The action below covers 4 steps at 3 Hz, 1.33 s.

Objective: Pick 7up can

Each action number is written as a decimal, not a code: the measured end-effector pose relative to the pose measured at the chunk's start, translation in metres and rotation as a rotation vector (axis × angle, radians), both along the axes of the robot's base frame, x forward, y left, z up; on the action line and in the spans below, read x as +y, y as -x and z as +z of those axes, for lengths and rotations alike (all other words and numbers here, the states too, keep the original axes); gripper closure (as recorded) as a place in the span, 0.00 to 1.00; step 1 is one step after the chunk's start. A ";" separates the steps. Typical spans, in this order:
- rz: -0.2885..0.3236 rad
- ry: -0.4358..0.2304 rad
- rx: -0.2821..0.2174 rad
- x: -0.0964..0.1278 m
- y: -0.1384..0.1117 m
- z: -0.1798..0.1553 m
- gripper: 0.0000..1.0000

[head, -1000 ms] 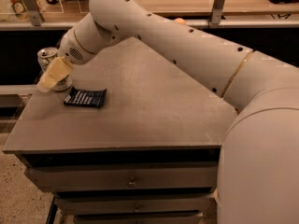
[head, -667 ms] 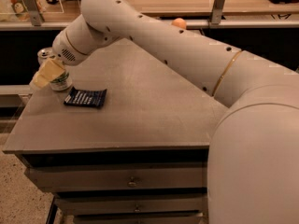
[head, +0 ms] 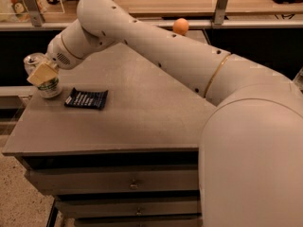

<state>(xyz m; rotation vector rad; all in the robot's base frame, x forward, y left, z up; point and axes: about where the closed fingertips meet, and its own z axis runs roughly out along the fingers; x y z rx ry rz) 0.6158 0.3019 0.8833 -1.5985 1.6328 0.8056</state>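
Note:
The 7up can (head: pixel 50 89) stands upright at the far left edge of the grey table (head: pixel 147 117). It is white and silver with green markings and a silver top. My gripper (head: pixel 41 74) is at the end of the white arm reaching in from the right. It sits right at the can's upper part and covers its middle. The can's base rests on the table.
A flat dark blue packet (head: pixel 86 99) lies just right of the can. An orange ball (head: pixel 180 26) sits at the table's back edge behind the arm. Drawers (head: pixel 132 183) run below the tabletop. A shelf rail crosses the back.
The arm has swung further left and the gripper has moved from beside the can to right against its upper part. The can has shifted slightly left and the packet has not moved.

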 end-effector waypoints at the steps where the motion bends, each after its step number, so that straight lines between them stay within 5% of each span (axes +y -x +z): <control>1: 0.006 -0.034 0.006 -0.007 -0.002 0.014 0.87; 2: 0.008 -0.090 -0.019 -0.030 -0.003 0.050 1.00; 3: 0.017 -0.123 -0.072 -0.057 -0.005 0.090 1.00; 4: 0.020 -0.128 -0.080 -0.059 -0.006 0.096 1.00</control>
